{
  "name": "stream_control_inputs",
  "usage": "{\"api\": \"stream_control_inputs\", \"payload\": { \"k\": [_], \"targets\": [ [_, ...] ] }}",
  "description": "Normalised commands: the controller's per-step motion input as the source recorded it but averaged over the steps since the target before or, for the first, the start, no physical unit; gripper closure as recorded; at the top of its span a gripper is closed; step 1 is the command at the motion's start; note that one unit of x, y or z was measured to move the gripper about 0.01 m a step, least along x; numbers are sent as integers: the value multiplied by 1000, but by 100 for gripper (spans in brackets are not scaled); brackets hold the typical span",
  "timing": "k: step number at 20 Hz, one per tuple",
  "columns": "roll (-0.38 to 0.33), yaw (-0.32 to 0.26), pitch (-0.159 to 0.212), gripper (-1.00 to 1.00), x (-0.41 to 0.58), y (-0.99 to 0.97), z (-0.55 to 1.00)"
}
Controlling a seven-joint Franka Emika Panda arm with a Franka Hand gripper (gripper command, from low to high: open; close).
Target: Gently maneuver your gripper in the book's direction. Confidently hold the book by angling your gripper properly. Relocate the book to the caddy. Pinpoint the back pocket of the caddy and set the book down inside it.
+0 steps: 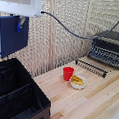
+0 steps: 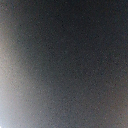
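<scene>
**Book held high over the caddy**

In the exterior view, the gripper [image 1: 19, 18] hangs at the upper left with the book [image 1: 11, 35] held upright in its fingers, in the air above the caddy [image 1: 20, 97] at the near left. A pale wooden table [image 1: 92, 96] carries a red cup [image 1: 68, 73], a small bowl [image 1: 78, 82] and, far right, a toaster oven [image 1: 109, 49]. A woven screen [image 1: 68, 25] backs the scene.

In the wrist view, only a dark blurred surface fills the picture.

Book [image 1: 11, 34] above caddy [image 1: 17, 97]; cup [image 1: 68, 73] beside bowl [image 1: 78, 82].
</scene>
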Motion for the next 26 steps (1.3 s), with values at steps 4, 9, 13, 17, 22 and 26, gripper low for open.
{"api": "stream_control_inputs", "payload": {
  "k": [4, 9, 13, 17, 22, 26],
  "targets": [
    [-4, -102, 55, 100, 416, 574, 109],
    [0, -207, 20, 100, 258, 428, 26],
    [0, -232, 26, 100, 186, 393, 0],
    [0, -218, 29, 100, 166, 426, 0],
    [0, -131, 51, -100, 255, 231, 0],
    [3, -14, 119, -100, 129, -186, 66]
  ]
}}
